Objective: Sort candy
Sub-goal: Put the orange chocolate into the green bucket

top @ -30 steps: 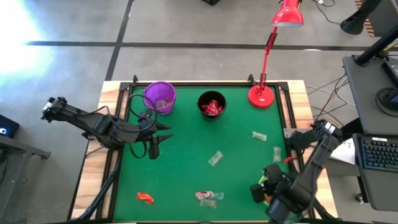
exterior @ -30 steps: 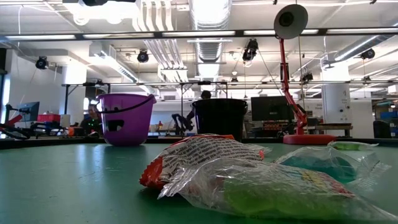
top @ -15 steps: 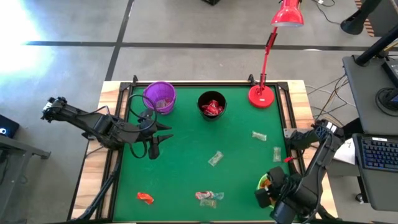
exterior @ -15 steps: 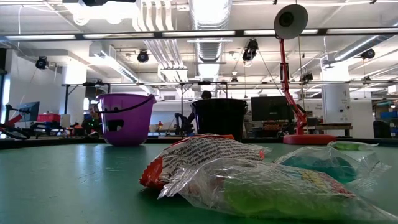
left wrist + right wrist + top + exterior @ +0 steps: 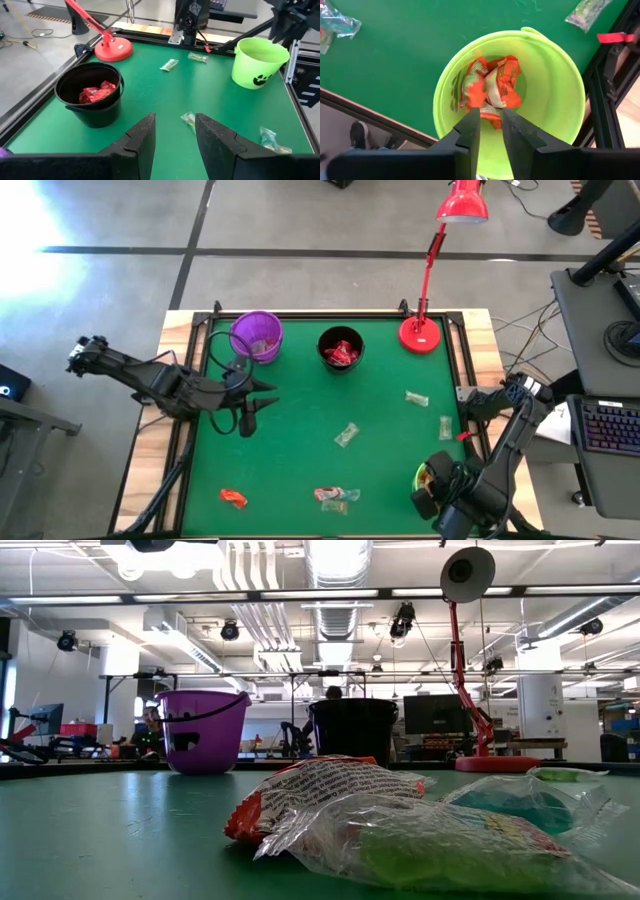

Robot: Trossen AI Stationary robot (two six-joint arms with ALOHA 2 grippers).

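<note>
While orange-red wrapped candy (image 5: pixel 492 90) fills the lime-green plastic cup (image 5: pixel 560 80) below the slightly parted right gripper (image 5: pixel 490 131), several sweets lie unsorted on the green table (image 5: pixel 290 460). Left gripper (image 5: pixel 174 132) waits with its fingers apart.

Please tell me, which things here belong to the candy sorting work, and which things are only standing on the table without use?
Part of the job:
- loose candy on the green mat
- orange-red candy in the green cup
- red candy in the black cup
- purple cup
- right pincer above the green cup
- left pincer, waiting

Just there:
- red lamp
</note>
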